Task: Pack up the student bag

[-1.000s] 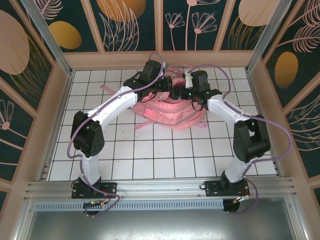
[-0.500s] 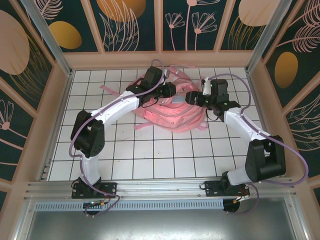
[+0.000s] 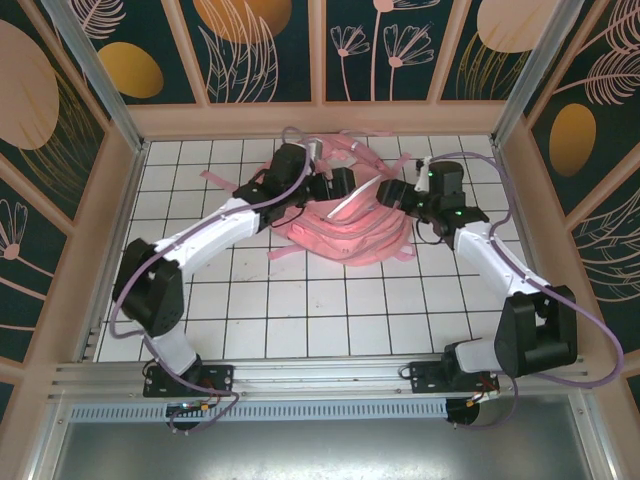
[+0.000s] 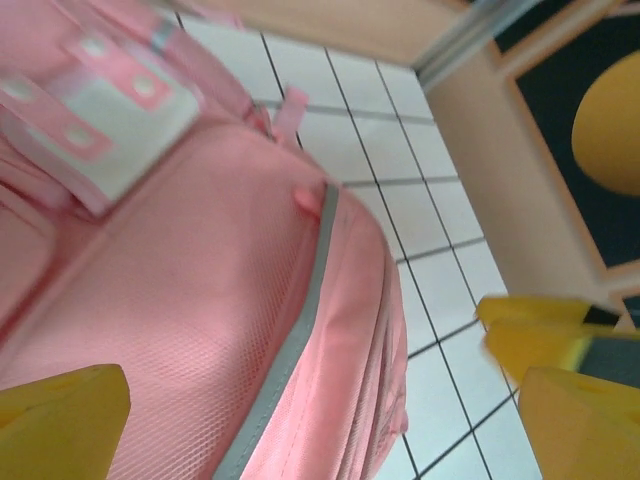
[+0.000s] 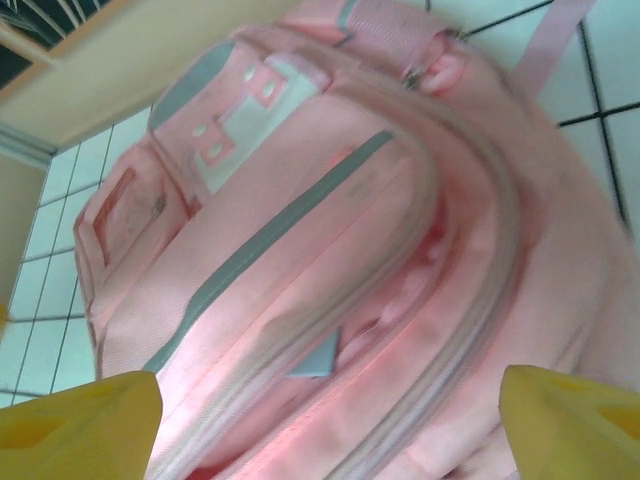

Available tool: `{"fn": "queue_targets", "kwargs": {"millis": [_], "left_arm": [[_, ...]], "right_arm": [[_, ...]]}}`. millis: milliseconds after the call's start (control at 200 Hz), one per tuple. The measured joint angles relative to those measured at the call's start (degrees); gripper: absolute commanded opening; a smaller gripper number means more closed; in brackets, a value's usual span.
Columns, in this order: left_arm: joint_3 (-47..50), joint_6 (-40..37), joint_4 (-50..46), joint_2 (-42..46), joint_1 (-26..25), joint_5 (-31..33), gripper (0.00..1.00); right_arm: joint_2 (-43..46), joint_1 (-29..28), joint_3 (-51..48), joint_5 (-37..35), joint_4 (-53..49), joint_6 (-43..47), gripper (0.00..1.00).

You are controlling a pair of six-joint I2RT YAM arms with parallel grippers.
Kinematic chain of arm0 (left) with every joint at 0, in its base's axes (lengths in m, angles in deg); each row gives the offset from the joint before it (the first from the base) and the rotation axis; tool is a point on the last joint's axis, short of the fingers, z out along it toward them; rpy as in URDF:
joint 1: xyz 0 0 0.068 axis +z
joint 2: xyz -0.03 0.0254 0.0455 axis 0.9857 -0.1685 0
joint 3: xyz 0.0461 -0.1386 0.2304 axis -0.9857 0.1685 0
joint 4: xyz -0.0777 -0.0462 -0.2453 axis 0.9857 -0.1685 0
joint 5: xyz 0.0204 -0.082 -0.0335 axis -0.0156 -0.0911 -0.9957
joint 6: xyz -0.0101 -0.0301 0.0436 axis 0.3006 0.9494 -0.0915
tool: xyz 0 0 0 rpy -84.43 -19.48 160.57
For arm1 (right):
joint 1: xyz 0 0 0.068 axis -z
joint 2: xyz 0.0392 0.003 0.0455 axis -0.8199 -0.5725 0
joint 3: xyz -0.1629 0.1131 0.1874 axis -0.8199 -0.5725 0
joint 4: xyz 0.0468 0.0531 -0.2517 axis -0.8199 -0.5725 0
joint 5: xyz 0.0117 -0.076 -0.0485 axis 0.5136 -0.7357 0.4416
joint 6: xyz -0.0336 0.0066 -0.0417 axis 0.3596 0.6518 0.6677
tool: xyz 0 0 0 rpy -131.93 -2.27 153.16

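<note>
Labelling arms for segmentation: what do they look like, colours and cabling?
Both match. The left arm and right arm have white links, bulky black joint housings and black base plates. A purple cable loops loosely along each. A small green light glows near the right wrist. The left fingers and right fingers are blocky and yellow.

One student bag [image 3: 345, 228] lies on one tiled table [image 3: 300, 320], and two grippers stand at it, the left gripper [image 4: 320, 400] at the bag's left and the right gripper [image 5: 330, 385] at its right, each with two yellow fingers [image 4: 60, 425].
</note>
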Motion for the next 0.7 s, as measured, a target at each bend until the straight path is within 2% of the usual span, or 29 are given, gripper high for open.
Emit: {"fn": "queue_targets", "kwargs": {"millis": [110,215,335,465,565,700], "left_arm": [[3.67,-0.26,1.42,5.46,2.4,3.3,0.99],[9.25,-0.26,3.87,8.85,6.4,5.11,0.99],[15.19,-0.2,5.84,9.2,10.21,5.95,0.99],[20.46,0.15,8.2,8.41,11.78,5.99,0.98],[22.75,0.26,11.26,6.88,11.91,5.33,0.92],[25.03,0.13,16.72,3.69,11.89,4.39,0.79]], "right_arm": [[-0.07,-6.27,0.52,-4.2,-1.73,-3.17,0.74],[-0.07,-13.09,1.18,-9.79,-4.46,-7.69,0.72],[-0.35,-20.59,3.61,-15.89,-8.04,-13.49,0.68],[-3.02,-26.84,6.23,-19.1,-8.87,-19.63,0.6],[-7.58,-30.23,8.74,-20.37,-9.07,-23.08,0.55],[-14.53,-32.3,12.85,-21.14,-9.51,-25.97,0.54]]}}
